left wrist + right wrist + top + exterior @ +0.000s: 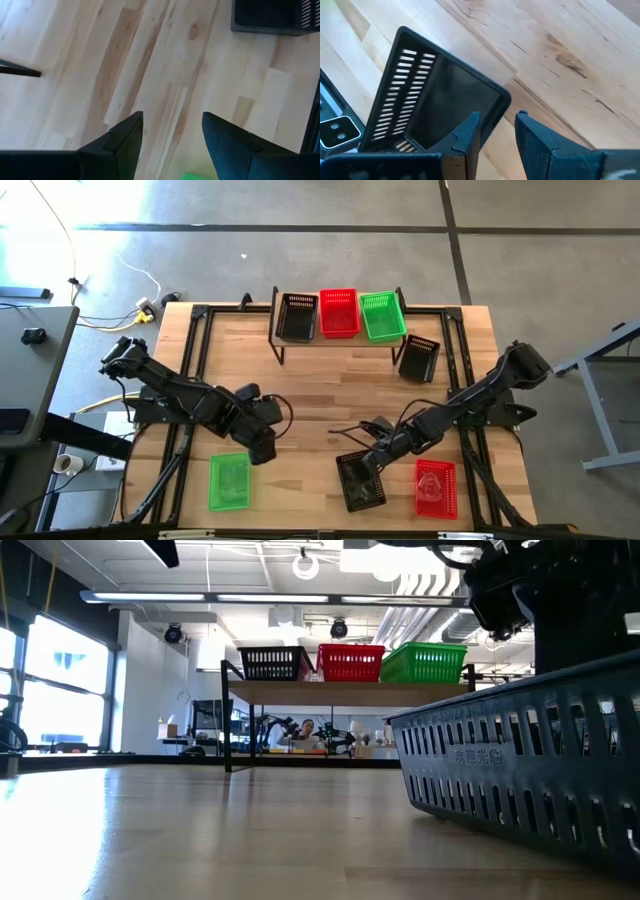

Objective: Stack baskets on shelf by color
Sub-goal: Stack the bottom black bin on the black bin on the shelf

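1. Nearest you along the front of the table [330, 380], a butcher-block top of pale wood strips, lie three lattice plastic baskets: a green basket [229, 481] at the left, a black basket [360, 480] in the middle and a red basket [435, 486] at the right.
2. Your right gripper [495, 131] sits at the black basket's rim, one finger inside the slotted wall and one outside; its fingers stand narrowly apart around that wall, and you cannot tell whether they are pinching it.
3. Your left gripper [172, 140] hovers just behind the green basket with its fingers about half open, over bare wood.
4. Farther back at the right, a second black basket [418, 358] rests on the table beside the shelf's leg.
5. At the back, the shelf [335, 342], a light plank on thin black legs, carries one black [297, 316], one red [339, 312] and one green basket [382, 316], side by side.
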